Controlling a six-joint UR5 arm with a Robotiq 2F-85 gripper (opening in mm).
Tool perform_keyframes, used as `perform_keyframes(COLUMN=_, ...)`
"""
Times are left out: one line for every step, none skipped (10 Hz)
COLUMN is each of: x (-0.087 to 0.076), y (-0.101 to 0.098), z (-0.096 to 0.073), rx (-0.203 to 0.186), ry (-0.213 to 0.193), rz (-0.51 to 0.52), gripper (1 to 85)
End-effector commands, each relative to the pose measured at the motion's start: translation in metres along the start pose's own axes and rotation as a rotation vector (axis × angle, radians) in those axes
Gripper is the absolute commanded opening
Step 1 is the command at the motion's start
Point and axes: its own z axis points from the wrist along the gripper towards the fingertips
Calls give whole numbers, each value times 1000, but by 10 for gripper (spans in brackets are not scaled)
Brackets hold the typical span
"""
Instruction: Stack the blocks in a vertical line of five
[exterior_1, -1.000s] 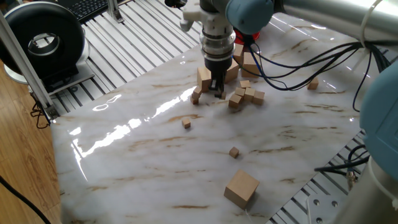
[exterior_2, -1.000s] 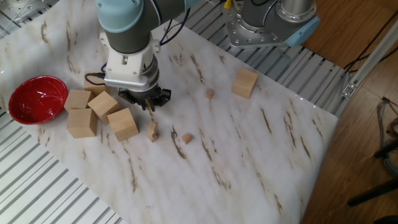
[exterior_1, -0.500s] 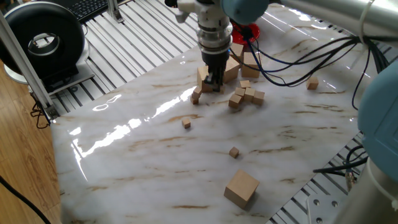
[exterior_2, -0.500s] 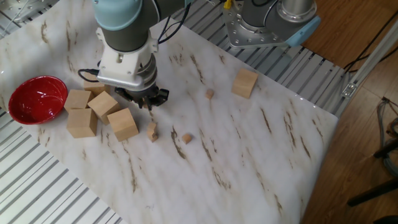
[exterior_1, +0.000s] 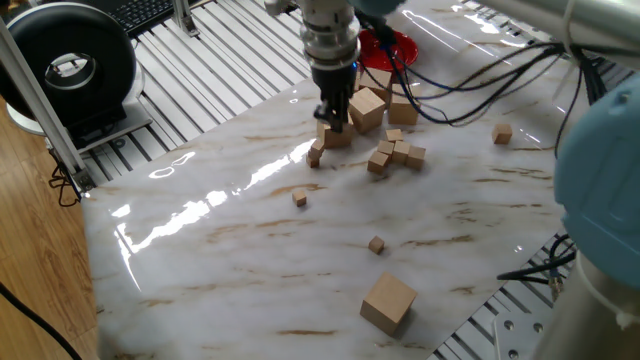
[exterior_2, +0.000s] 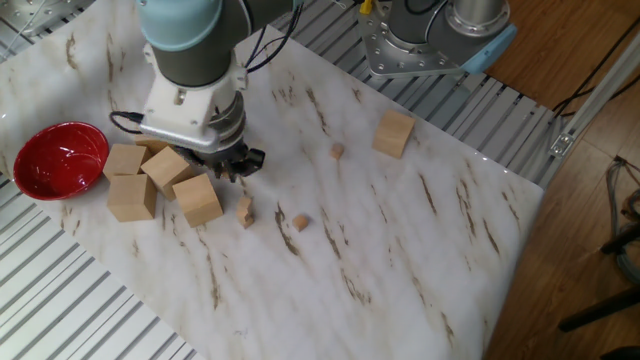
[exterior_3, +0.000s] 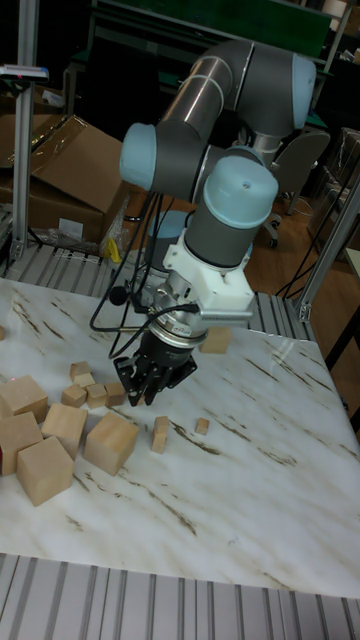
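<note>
Marble table (exterior_1: 250, 270), one fixed view: a glossy white slab with brown veins.
Gripper, same view: the gripper (exterior_1: 333, 122) hangs low in front of the large cubes (exterior_1: 367, 108). It has shifted up and to the left since 1 s ago, away from the medium cubes (exterior_1: 396, 152).
Grasp, same view: the fingers point down and sit close together. I cannot tell whether they pinch anything.
Blocks, same view: a 2-block stack (exterior_1: 315, 153) stands just left of the gripper. 1 loose block (exterior_1: 299, 199) lies nearer the camera and another loose block (exterior_1: 376, 244) lies further on. All 3 spots match the earlier frames.
Other items, same view: a red bowl (exterior_1: 385, 45) sits behind the arm. 1 lone large cube (exterior_1: 388, 302) rests near the front edge.

Gripper, the other fixed view: the gripper (exterior_2: 232, 170) has moved left and now sits just beside the nearest of the large cubes (exterior_2: 199, 199).
Blocks, same view: the 2-block stack (exterior_2: 245, 210) stands below the gripper, apart from it. 1 loose block (exterior_2: 300, 222) lies to its right and 1 loose block (exterior_2: 337, 151) lies further back.
Bowl, same view: the red bowl (exterior_2: 58, 158) sits at the left edge.

Gripper, tall fixed view: the gripper (exterior_3: 150, 392) hovers above the table (exterior_3: 250, 500), its dark fingers bunched. Its contents cannot be made out.
Blocks, same view: the 2-block stack (exterior_3: 160, 434) stands upright just right of a large cube (exterior_3: 110, 443), with 1 loose block (exterior_3: 202, 426) near it.
</note>
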Motion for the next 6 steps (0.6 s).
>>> perform_keyframes(x=-18, y=-1, z=-22, rx=-24, ry=3, rz=116, gripper=227)
perform_keyframes(x=-25, y=1, z=-22, rx=-29, ry=3, rz=152, gripper=220)
perform_keyframes(x=-31, y=4, z=-22, rx=-37, ry=4, rz=184, gripper=220)
perform_keyframes(x=-36, y=12, z=-23, rx=-63, ry=9, rz=222, gripper=220)
perform_keyframes(x=-40, y=16, z=-22, rx=-75, ry=14, rz=247, gripper=217)
perform_keyframes(x=-47, y=25, z=-20, rx=-105, ry=10, rz=279, gripper=213)
